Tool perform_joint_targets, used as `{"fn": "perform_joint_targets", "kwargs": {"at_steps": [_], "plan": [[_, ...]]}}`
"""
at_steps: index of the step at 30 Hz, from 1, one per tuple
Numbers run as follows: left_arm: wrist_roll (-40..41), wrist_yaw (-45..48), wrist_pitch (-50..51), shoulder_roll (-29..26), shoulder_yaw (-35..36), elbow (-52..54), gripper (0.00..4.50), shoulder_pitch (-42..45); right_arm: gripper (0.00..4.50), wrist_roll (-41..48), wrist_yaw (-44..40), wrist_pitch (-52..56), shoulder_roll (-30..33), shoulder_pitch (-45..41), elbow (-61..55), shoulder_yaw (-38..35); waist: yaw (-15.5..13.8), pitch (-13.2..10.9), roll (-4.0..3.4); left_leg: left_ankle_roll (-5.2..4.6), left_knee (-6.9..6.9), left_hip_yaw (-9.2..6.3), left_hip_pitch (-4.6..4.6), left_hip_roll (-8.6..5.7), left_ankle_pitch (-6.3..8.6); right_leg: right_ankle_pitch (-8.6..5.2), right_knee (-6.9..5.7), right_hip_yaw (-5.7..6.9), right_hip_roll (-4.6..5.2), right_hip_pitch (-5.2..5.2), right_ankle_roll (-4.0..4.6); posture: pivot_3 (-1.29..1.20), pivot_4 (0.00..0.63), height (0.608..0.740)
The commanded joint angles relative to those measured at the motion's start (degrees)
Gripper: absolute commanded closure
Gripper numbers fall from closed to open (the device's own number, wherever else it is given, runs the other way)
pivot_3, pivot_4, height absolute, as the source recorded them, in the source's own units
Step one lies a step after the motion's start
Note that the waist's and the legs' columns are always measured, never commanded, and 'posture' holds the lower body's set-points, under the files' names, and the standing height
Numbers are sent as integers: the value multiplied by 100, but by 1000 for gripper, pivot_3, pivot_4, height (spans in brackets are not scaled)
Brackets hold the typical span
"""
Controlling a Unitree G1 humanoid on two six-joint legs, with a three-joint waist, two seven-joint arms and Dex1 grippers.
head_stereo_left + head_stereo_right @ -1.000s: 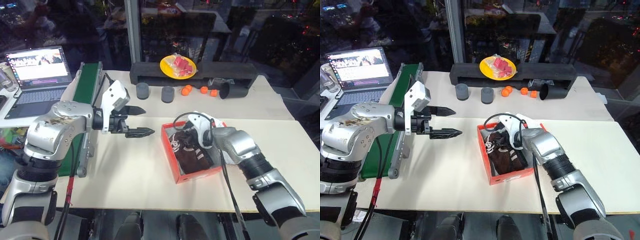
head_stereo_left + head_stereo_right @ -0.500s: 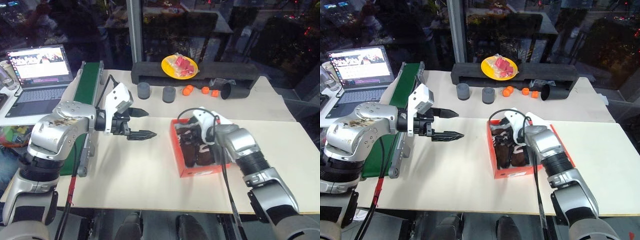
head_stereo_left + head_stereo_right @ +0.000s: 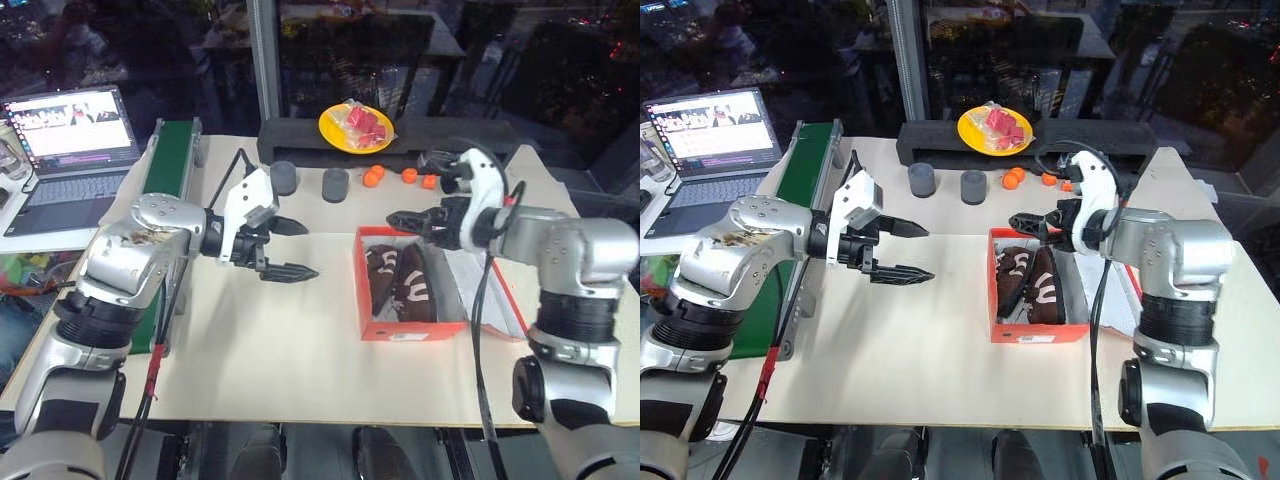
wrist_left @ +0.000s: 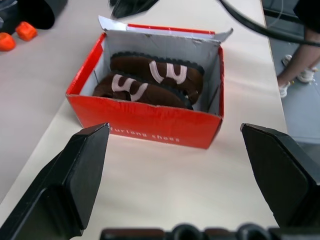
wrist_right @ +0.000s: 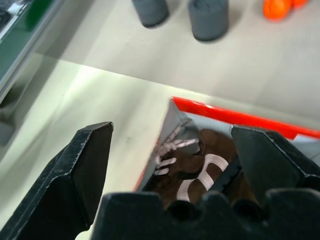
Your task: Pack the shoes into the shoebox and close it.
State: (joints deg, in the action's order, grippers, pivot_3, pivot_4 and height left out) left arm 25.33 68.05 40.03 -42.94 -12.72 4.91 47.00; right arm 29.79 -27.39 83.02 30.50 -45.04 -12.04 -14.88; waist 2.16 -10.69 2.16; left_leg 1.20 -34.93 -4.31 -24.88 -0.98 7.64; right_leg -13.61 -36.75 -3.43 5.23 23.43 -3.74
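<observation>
Shoebox: the rectangular red-orange cardboard shoebox [image 3: 412, 325] sits open on the pale tabletop [image 3: 260, 350], right of centre, its white inner walls showing.
Lid: the red-edged lid [image 3: 497, 305] lies spread flat off the box's right side.
Shoes: the pair of dark brown soft shoes with white side markings [image 3: 402, 285] lies side by side inside the box, lengthwise from near to far; cream laces show at the far end.
My left claw: my left gripper [image 3: 284, 248] hangs above the table, left of the box and well apart from it, pointing right; its two black fingers stand wide apart and carry nothing.
My right claw: my right gripper [image 3: 1037, 225] hangs over the far end of the box, pointing left; its fingers are spread and empty, clear of the shoes below.
Far table: two dark grey cylinders [image 3: 284, 177], several small orange balls [image 3: 372, 178] and a black cup lying on its side [image 3: 1112, 173] sit in a row beyond the box.
Yellow plate: a round yellow plate with red pieces [image 3: 355, 127] rests on a long black block [image 3: 300, 140] at the far edge.
Left side: a green conveyor belt [image 3: 170, 170] runs near to far beside an open laptop [image 3: 70, 140].
</observation>
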Motion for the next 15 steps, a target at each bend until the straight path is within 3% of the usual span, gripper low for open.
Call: {"fn": "perform_joint_targets", "kwargs": {"at_steps": [1, 8, 11, 13, 15], "plan": [[-279, 388, -475, 131, -256, -331, 0, 320, 571, 584, 24, 902, 141, 563, -1241, -1017, -36, 0, 0, 0, -2, 0, -2, -1, 0, 0, 0, 1, 1, 0, 0, 0, 150, 740], [-771, 922, -1285, 559, -568, -1300, 0, 803, 2814, 1511, 385, 948, 404, 2528, -2494, -2287, -111, 0, -1, -3, -13, 1, -8, -2, 2, -4, 1, 3, 3, -1, -6, 0, 150, 740], [-993, 1176, -1595, 715, -743, -1683, 0, 941, 3820, 2369, 295, 948, -200, 3875, -2912, -3185, -110, 1, 0, -6, -9, 0, -7, 2, 3, -6, 2, 5, -1, -5, -4, 0, 150, 740], [-1110, 1272, -1723, 778, -804, -1835, 0, 989, 4415, 2665, 328, 948, -493, 4281, -2995, -3513, -121, 1, -1, -10, -9, 0, -7, 2, 5, -8, 0, 4, -1, -5, -1, 0, 150, 740], [-1189, 1310, -1806, 852, -810, -1961, 0, 1038, 4415, 2620, 550, 948, -770, 4408, -2942, -3693, -49, 0, -10, -10, -18, 6, -7, 1, 5, -8, -2, -2, 2, -4, -3, 0, 150, 740]]}}
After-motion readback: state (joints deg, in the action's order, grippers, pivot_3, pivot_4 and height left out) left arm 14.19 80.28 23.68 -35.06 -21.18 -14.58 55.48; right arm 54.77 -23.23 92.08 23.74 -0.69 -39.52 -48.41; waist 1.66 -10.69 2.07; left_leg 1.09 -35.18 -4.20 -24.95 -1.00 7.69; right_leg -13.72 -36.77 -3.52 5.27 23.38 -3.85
